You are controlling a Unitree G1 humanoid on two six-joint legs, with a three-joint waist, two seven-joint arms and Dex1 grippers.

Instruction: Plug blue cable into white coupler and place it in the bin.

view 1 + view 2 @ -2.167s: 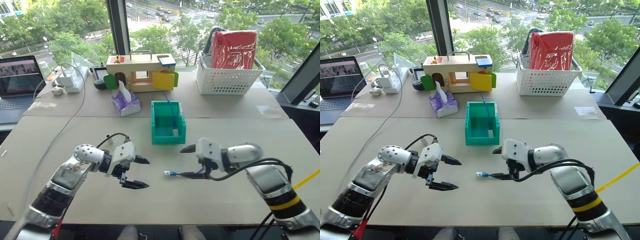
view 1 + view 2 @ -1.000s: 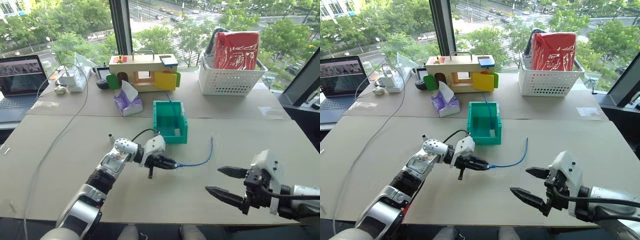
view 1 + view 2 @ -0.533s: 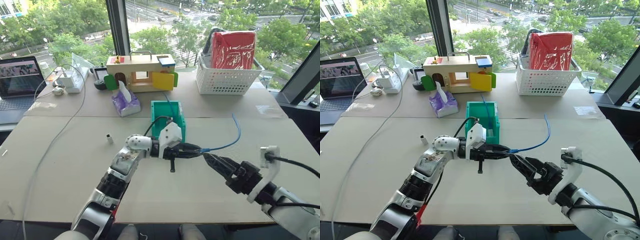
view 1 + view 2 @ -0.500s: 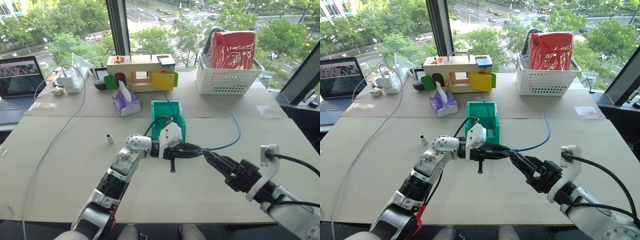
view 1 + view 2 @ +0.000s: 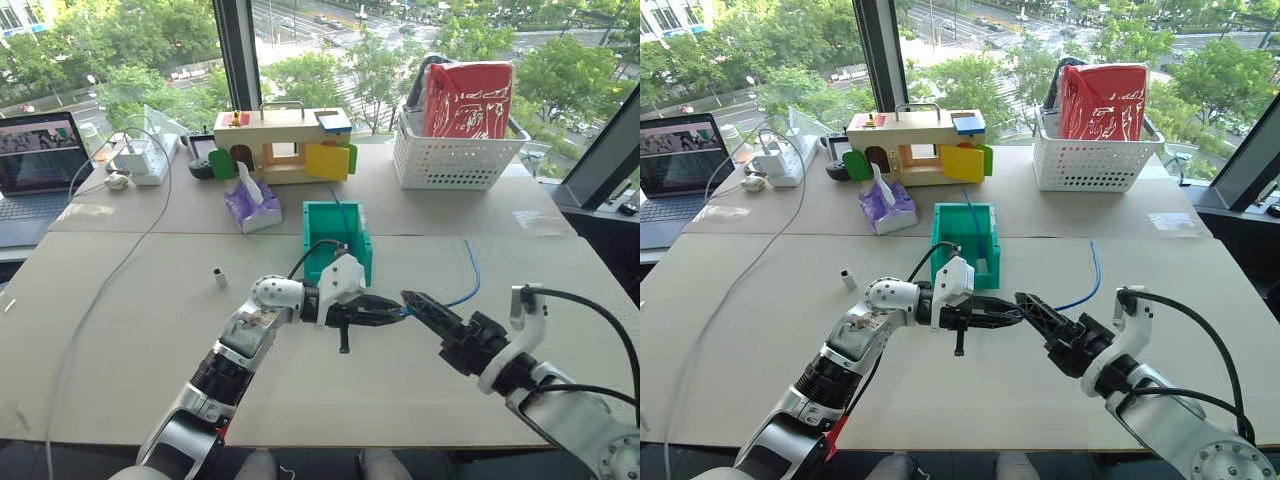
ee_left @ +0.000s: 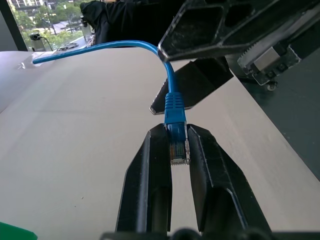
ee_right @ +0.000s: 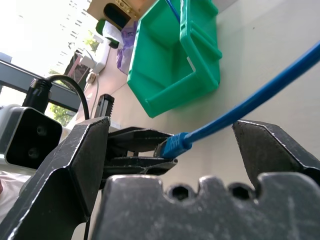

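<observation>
My left gripper [image 5: 393,312] is shut on the clear plug [image 6: 178,148] of the blue cable [image 5: 462,285] and holds it level above the table. The cable arcs away to the right, its free end [image 5: 1092,246] up in the air. My right gripper [image 5: 412,302] points at the left one with its jaws open, one finger on each side of the cable [image 7: 250,102] just behind the plug's blue boot [image 7: 175,143]. The white coupler [image 5: 219,277] stands alone on the table to the left. The teal bin [image 5: 356,266] sits just beyond both grippers.
At the back stand a white lattice basket [image 5: 455,160] with a red bag, a wooden toy house [image 5: 283,140] and a tissue pack [image 5: 250,207]. A laptop [image 5: 35,160] and a power strip [image 5: 145,160] sit far left, with a grey cord [image 5: 110,270] trailing forward.
My right gripper has come up, rolled, and closed in on the cable beside the plug. My left gripper has moved up and to the right and taken the plug.
</observation>
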